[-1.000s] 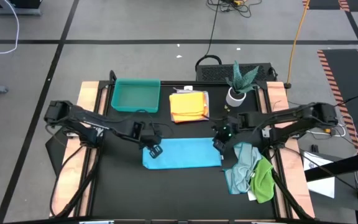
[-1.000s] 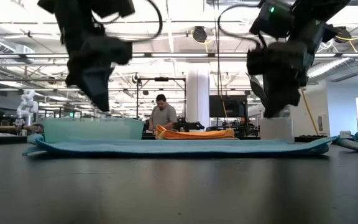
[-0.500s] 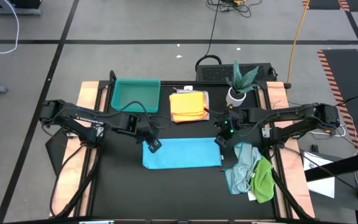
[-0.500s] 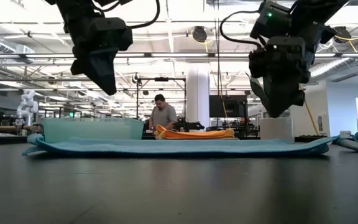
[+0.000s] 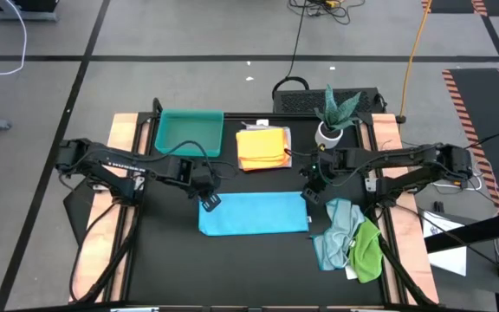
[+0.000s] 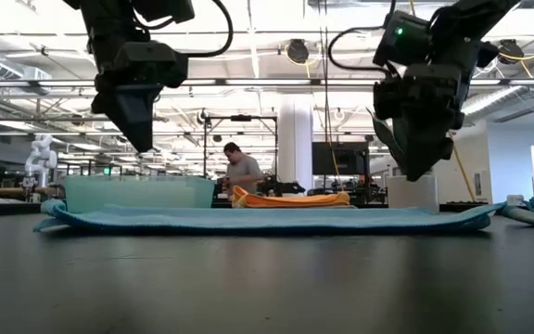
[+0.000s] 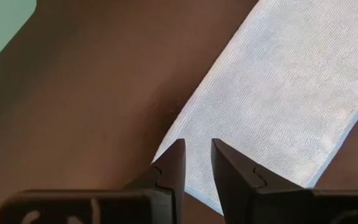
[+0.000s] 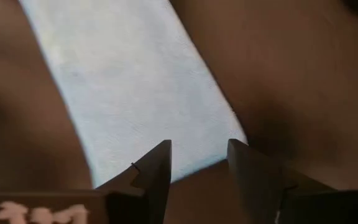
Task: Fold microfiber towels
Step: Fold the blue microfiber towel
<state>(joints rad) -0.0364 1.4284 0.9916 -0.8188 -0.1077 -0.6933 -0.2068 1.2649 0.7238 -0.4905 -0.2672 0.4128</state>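
Blue towel (image 5: 254,213) lies at frame centre on the worktop (image 5: 171,269), folded once into a strip, with the left pincer (image 5: 208,201) and right pincer (image 5: 311,192) hovering over its far corners, jaws apart and empty. At lower right, a heap (image 5: 346,238) of pale and green towels looks unfolded. Farther up, the orange towel (image 5: 262,147) sits folded by the tray (image 5: 189,133); I judge the task roughly midway.

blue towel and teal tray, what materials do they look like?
Blue towel: soft woven cloth, matte; fine ribbed texture in the left wrist view, and it lies limp and flat. Probably microfiber. Teal tray: looks like rigid plastic, smooth, with straight raised walls; exact material unclear.
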